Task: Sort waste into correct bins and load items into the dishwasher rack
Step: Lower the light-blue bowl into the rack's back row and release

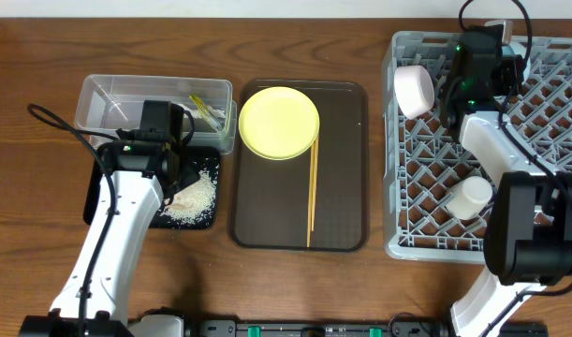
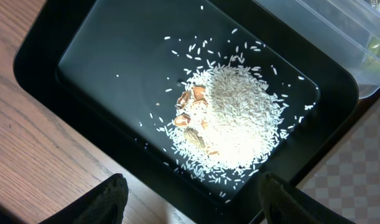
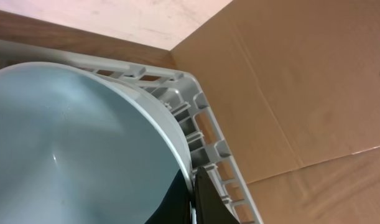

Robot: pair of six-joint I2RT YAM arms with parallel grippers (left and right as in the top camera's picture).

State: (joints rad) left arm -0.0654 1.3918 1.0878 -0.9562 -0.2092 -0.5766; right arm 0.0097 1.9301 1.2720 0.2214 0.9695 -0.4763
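My left gripper (image 1: 178, 176) (image 2: 196, 208) is open and empty, well above the black tray (image 1: 95, 201) (image 2: 115, 56). The tray holds a heap of rice scraps (image 1: 194, 198) (image 2: 233, 118). The yellow-green wrapper (image 1: 209, 112) (image 2: 377, 50) lies in the clear tub (image 1: 108, 103) (image 2: 339, 25). My right gripper (image 1: 449, 89) (image 3: 193, 186) is shut on the rim of a bowl (image 1: 415, 89) (image 3: 71, 143). The bowl is on its side at the middle of the grey rack's (image 1: 426, 168) (image 3: 202, 118) far side. It looks pale blue from above and inside. A pale cup (image 1: 468, 197) lies in the rack.
The yellow plate (image 1: 279, 122) and the chopsticks (image 1: 312, 187) lie on the brown tray (image 1: 346, 187) between the bins and the rack. Brown shell-like bits (image 2: 190, 109) sit in the rice. Cardboard (image 3: 301, 74) lies beyond the rack. A second, pinkish-white bowl is at the rack's far left.
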